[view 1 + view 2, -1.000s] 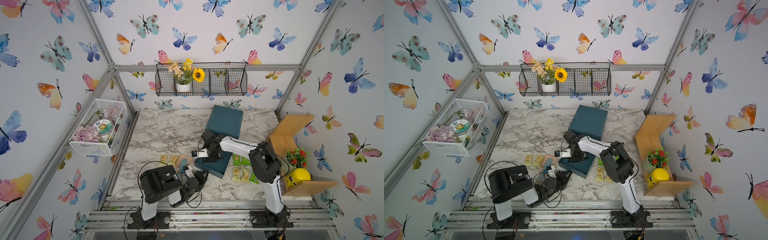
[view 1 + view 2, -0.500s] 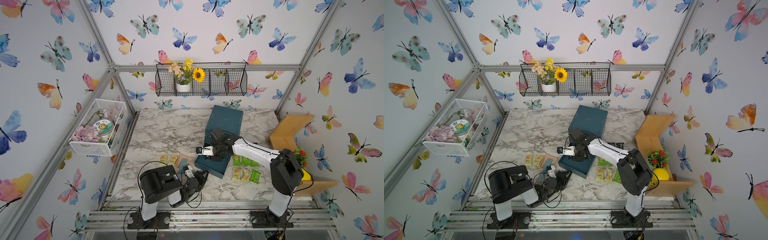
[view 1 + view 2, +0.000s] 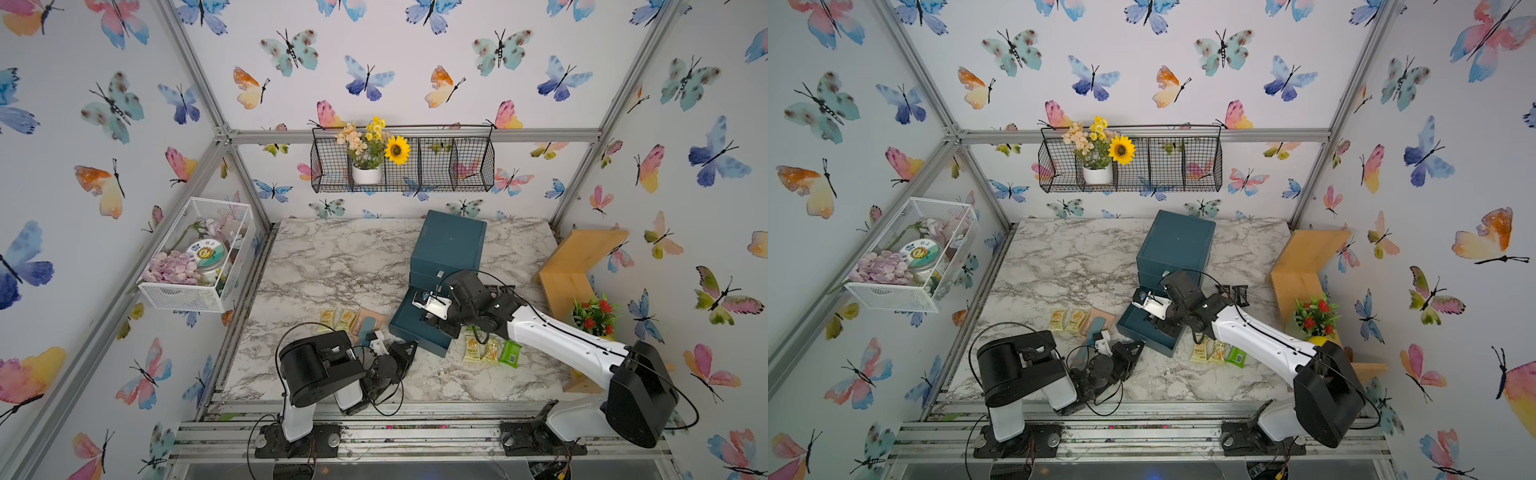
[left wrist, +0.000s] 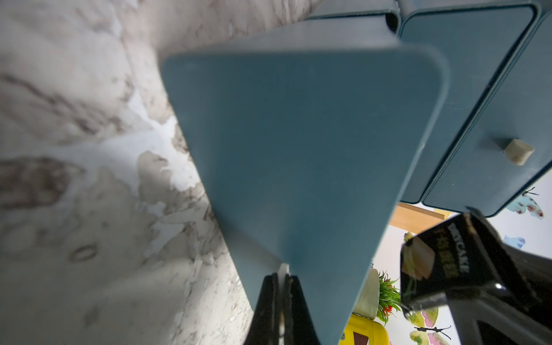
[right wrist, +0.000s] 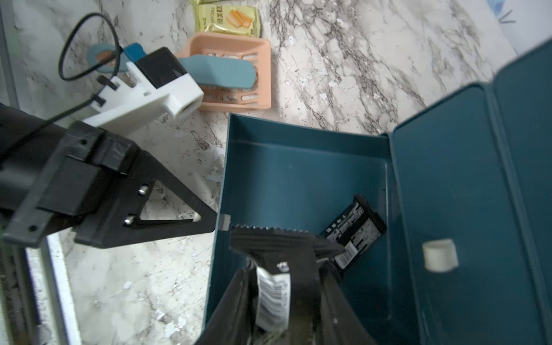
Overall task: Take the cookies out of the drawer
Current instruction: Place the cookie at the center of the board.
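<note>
The teal drawer [image 3: 417,330] [image 5: 298,173] stands pulled out of the teal cabinet [image 3: 449,245]. My left gripper [image 3: 409,347] [image 4: 282,277] is shut on the drawer's small white knob [image 5: 226,222]. Over the drawer, my right gripper [image 3: 438,326] [image 5: 283,274] is shut on a black cookie packet [image 5: 277,242] [image 4: 433,260], lifted off the drawer floor. A second black packet [image 5: 355,230] lies toward the back of the drawer. Yellow and green cookies [image 3: 490,351] [image 3: 1219,353] lie on the marble right of the drawer, and yellow ones [image 3: 336,320] [image 5: 228,18] left of it.
A teal brush on a peach dustpan [image 3: 368,324] [image 5: 236,74] lies just left of the drawer, close to my left wrist. A wooden shelf [image 3: 582,257] with a red-flowered plant [image 3: 594,316] lines the right wall. The drawer above, with its white knob [image 5: 439,254], is closed.
The right arm's elbow has swung down and out to the right. Its gripper has shifted slightly right over the drawer and closed on the black packet. The left arm has not moved.
</note>
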Controlling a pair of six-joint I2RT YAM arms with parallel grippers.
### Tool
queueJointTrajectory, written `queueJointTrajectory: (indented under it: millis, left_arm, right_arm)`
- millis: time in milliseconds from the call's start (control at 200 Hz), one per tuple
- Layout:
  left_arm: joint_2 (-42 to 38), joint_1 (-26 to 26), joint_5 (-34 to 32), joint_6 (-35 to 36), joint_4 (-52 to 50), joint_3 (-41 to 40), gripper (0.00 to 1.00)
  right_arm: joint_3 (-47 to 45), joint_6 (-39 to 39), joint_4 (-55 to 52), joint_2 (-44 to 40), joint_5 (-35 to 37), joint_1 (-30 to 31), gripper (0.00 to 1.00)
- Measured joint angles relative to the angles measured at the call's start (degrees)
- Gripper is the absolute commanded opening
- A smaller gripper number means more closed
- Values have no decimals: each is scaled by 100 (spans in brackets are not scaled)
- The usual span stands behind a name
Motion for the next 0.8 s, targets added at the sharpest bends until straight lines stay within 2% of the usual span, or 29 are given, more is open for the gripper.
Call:
queueJointTrajectory:
  millis: [215, 451, 596, 801]
  left_arm:
    - [0, 0, 0, 0, 0, 0, 0]
    - [0, 0, 0, 2, -4, 7, 0]
    - [0, 0, 0, 2, -7, 7, 0]
    - [0, 0, 0, 2, -7, 7, 0]
  right_arm:
    - [-597, 1777, 361, -691, 470, 0, 25]
    - [-876, 3598, 205, -1121, 1521, 0, 25]
    - [-1121, 4282, -105, -1537, 2236, -2, 26]
    - [-1145, 4653, -376, -1637, 2752, -258, 26]
